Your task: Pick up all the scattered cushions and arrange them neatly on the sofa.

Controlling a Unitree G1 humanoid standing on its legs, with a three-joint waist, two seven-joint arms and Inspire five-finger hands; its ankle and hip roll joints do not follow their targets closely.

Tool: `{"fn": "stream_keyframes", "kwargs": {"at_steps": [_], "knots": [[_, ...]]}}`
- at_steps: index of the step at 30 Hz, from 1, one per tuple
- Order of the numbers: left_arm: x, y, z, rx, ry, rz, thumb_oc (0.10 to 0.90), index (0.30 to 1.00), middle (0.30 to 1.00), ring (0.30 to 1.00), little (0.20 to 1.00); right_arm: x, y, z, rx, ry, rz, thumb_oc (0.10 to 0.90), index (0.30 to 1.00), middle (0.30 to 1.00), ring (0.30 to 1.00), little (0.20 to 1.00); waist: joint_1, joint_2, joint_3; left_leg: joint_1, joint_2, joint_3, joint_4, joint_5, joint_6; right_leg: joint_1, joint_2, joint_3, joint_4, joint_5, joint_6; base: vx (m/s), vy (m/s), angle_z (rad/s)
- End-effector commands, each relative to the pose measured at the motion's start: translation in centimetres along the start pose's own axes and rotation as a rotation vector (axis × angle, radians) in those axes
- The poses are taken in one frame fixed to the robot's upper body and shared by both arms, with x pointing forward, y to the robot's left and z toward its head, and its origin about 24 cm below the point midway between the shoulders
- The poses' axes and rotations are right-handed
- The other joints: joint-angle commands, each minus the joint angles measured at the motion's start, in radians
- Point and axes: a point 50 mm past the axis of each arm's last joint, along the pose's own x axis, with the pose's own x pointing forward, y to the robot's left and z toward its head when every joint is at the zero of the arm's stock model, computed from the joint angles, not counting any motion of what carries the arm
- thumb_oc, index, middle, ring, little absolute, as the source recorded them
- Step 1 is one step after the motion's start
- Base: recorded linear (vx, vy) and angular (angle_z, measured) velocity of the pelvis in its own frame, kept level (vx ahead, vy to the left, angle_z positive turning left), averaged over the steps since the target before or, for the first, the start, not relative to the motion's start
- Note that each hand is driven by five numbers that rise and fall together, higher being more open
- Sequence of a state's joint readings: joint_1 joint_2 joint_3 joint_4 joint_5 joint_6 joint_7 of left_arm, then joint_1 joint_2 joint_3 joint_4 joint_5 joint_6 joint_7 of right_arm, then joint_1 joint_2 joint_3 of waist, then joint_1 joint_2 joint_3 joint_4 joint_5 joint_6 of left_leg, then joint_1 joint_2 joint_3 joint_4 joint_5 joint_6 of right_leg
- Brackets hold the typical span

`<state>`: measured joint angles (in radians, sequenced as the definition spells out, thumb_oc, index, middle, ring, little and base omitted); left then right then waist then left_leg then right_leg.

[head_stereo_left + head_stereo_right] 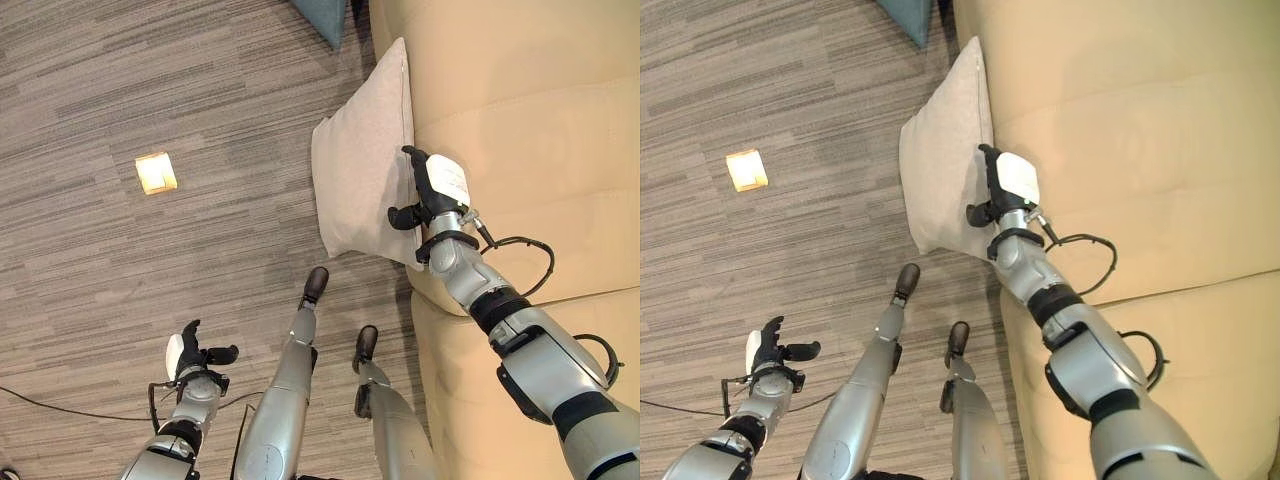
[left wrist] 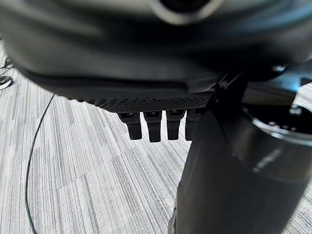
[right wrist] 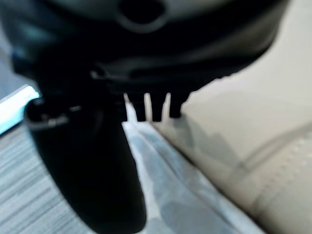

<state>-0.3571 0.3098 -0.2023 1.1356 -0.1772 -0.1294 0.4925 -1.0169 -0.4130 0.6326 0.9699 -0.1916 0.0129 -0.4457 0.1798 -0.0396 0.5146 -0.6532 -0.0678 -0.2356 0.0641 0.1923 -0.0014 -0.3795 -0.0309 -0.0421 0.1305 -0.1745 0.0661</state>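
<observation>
Nearest, low over the carpet [image 1: 120,90], the left hand [image 1: 192,360] hangs with fingers relaxed and spread, holding nothing, well apart from any cushion. The right hand [image 1: 432,190] is by far the nearer to the work.

Past it, that right hand is on the grey cushion [image 1: 355,180], which stands on edge against the front of the beige sofa [image 1: 520,120]. The cushion's long axis runs away from the robot along the sofa front. Its face lies on the thumb side of the hand, the sofa on the back-of-hand side; the thumb curls onto the near face while the fingers reach along the edge by the sofa (whether they truly pinch the fabric I cannot tell).

Beyond the fingertips, the far part of the cushion continues; further off lies a teal cushion [image 1: 325,18].
</observation>
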Motion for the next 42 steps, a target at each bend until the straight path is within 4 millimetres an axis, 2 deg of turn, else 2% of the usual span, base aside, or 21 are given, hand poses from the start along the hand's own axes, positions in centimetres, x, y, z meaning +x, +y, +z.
{"fn": "stream_keyframes", "kwargs": {"at_steps": [1, 6, 8, 9, 14, 15, 16, 18, 22, 26, 27, 33, 34, 35, 36, 42], "knots": [[-0.2, 1.1, -2.1, 0.036, 0.062, 0.059, 0.8, 0.9, 0.9, 0.9, 0.9, 0.0, 0.5, 1.4, 0.048, -0.034, 0.0, 0.8, 0.9, 0.9, 0.9, 0.9, 0.024, 0.007, 0.005, -0.042, 0.001, 0.01, 0.072, -0.128, -0.051, -0.094, -0.066, 0.039, 0.099, 0.025, 0.036, 0.04, -0.003, 0.07], [-1.0, -1.1, -1.2, 0.047, 0.012, -0.011, 0.8, 0.9, 0.9, 0.9, 0.9, -0.8, 2.8, 2.3, 0.195, 0.001, 0.056, 0.8, 0.9, 0.9, 0.9, 0.9, 0.026, 0.011, 0.005, -0.043, -0.009, -0.006, 0.075, -0.136, -0.045, -0.094, -0.066, 0.04, 0.094, 0.023, 0.035, 0.03, 0.005, 0.06], [-1.1, -1.3, -1.1, 0.042, 0.004, -0.017, 0.8, 0.9, 0.9, 0.9, 0.9, -1.0, 3.1, 2.5, 0.215, 0.003, 0.066, 0.8, 0.9, 0.9, 0.9, 0.9, 0.027, 0.011, 0.005, -0.042, -0.01, -0.009, 0.076, -0.138, -0.044, -0.094, -0.066, 0.039, 0.094, 0.023, 0.035, 0.0, 0.0, 0.0], [-1.2, -1.8, -0.5, 0.03, -0.022, -0.028, 0.8, 0.9, 0.9, 0.9, 0.9, -1.5, 4.0, 2.7, 0.253, 0.013, 0.093, 0.8, 0.9, 0.9, 0.9, 0.9, 0.029, 0.012, 0.005, -0.04, -0.013, -0.015, 0.076, -0.141, -0.042, -0.091, -0.066, 0.04, 0.094, 0.021, 0.035, 0.0, 0.0, 0.0], [-1.4, -2.5, 1.0, 0.059, -0.106, -0.051, 0.8, 0.9, 0.9, 0.9, 0.9, -1.5, 4.5, 3.4, 0.18, -0.031, 0.116, 0.8, 0.9, 0.9, 0.9, 0.9, 0.036, 0.02, 0.005, -0.047, -0.018, -0.032, 0.078, -0.14, -0.043, -0.1, -0.066, 0.038, 0.107, 0.01, 0.033, 0.0, -0.007, 0.0], [-1.5, -2.6, 1.6, 0.058, -0.141, -0.053, 0.8, 0.9, 0.9, 0.9, 0.9, -1.1, 3.7, 2.7, 0.068, -0.045, 0.089, 0.8, 0.9, 0.9, 0.9, 0.9, 0.04, 0.025, 0.005, -0.057, -0.019, -0.039, 0.074, -0.137, -0.045, -0.111, -0.066, 0.034, 0.112, 0.005, 0.033, 0.0, -0.011, 0.03], [-1.5, -2.6, 1.6, 0.058, -0.141, -0.053, 0.8, 0.9, 0.9, 0.9, 0.9, -1.1, 3.7, 2.7, 0.068, -0.045, 0.088, 0.8, 0.9, 0.9, 0.9, 0.9, 0.04, 0.025, 0.005, -0.057, -0.019, -0.039, 0.074, -0.137, -0.045, -0.111, -0.066, 0.034, 0.112, 0.005, 0.033, -0.01, -0.003, 0.04], [-1.5, -3.3, 3.7, 0.061, -0.22, -0.05, 0.8, 0.9, 0.9, 0.9, 0.9, -0.2, 2.4, 1.6, -0.248, -0.096, 0.065, 0.8, 0.9, 0.9, 0.9, 0.9, 0.048, 0.036, 0.005, -0.078, -0.023, -0.049, 0.072, -0.133, -0.049, -0.135, -0.066, 0.031, 0.12, 0.001, 0.033, 0.0, -0.018, 0.06], [-1.6, -3.5, 4.5, 0.114, -0.27, -0.056, 0.8, 0.9, 0.9, 0.9, 0.9, 0.6, 1.5, 0.8, -0.492, -0.083, 0.108, 0.8, 0.9, 0.9, 0.9, 0.9, 0.063, 0.043, 0.005, -0.097, -0.028, -0.064, 0.074, -0.131, -0.052, -0.151, -0.065, 0.027, 0.127, -0.006, 0.034, 0.01, -0.05, 0.12], [-1.8, -3.9, 4.3, 0.151, -0.285, -0.066, 0.8, 0.9, 0.9, 0.9, 0.9, 0.7, 1.1, 0.0, -0.554, -0.055, 0.115, 0.8, 0.9, 0.9, 0.9, 0.9, 0.071, 0.046, 0.005, -0.11, -0.032, -0.07, 0.075, -0.127, -0.054, -0.164, -0.066, 0.025, 0.131, -0.005, 0.034, 0.0, -0.011, 0.03], [-1.9, -4.0, 4.1, 0.162, -0.284, -0.071, 0.8, 0.9, 0.9, 0.9, 0.9, 0.6, 1.4, -0.3, -0.627, -0.07, 0.138, 0.8, 0.9, 0.9, 0.9, 0.9, 0.075, 0.047, 0.005, -0.111, -0.034, -0.075, 0.071, -0.125, -0.055, -0.165, -0.066, 0.025, 0.129, -0.005, 0.033, 0.0, 0.0, 0.0], [-2.1, -4.1, 4.0, 0.162, -0.293, -0.078, 0.8, 0.9, 0.9, 0.9, 0.9, 0.2, 1.9, -0.7, -0.638, -0.057, 0.158, 0.8, 0.9, 0.9, 0.9, 0.9, 0.083, 0.061, 0.005, -0.12, -0.039, -0.083, 0.069, -0.122, -0.055, -0.174, -0.069, 0.02, 0.137, -0.012, 0.033, 0.01, -0.022, 0.04], [-2.1, -4.1, 4.3, 0.151, -0.302, -0.074, 0.8, 0.9, 0.9, 0.9, 0.9, 0.2, 2.0, -0.7, -0.624, -0.055, 0.161, 0.568, 0.552, 0.552, 0.552, 0.552, 0.084, 0.064, 0.005, -0.124, -0.041, -0.089, 0.069, -0.121, -0.056, -0.181, -0.069, 0.019, 0.144, -0.014, 0.032, 0.0, 0.0, 0.0], [-2.1, -4.1, 4.3, 0.151, -0.302, -0.074, 0.8, 0.9, 0.9, 0.9, 0.9, 0.2, 2.0, -0.7, -0.624, -0.055, 0.161, 0.513, 0.469, 0.469, 0.469, 0.469, 0.084, 0.064, 0.005, -0.124, -0.041, -0.089, 0.069, -0.121, -0.056, -0.181, -0.069, 0.019, 0.144, -0.014, 0.032, 0.0, -0.009, 0.04], [-2.2, -4.3, 4.7, 0.145, -0.319, -0.076, 0.8, 0.9, 0.9, 0.9, 0.9, 0.0, 2.5, -0.5, -0.609, -0.058, 0.176, 0.4, 0.3, 0.3, 0.3, 0.3, 0.083, 0.066, 0.005, -0.126, -0.042, -0.091, 0.07, -0.12, -0.055, -0.186, -0.071, 0.02, 0.15, -0.016, 0.03, 0.0, -0.002, 0.05], [-2.3, -4.4, 5.0, 0.136, -0.331, -0.075, 0.8, 0.9, 0.9, 0.9, 0.9, -0.7, 3.9, -0.1, -0.577, -0.082, 0.205, 0.4, 0.3, 0.3, 0.3, 0.3, 0.077, 0.064, 0.005, -0.112, -0.045, -0.094, 0.069, -0.124, -0.053, -0.182, -0.072, 0.024, 0.157, -0.015, 0.03, 0.0, -0.001, 0.01]]}}
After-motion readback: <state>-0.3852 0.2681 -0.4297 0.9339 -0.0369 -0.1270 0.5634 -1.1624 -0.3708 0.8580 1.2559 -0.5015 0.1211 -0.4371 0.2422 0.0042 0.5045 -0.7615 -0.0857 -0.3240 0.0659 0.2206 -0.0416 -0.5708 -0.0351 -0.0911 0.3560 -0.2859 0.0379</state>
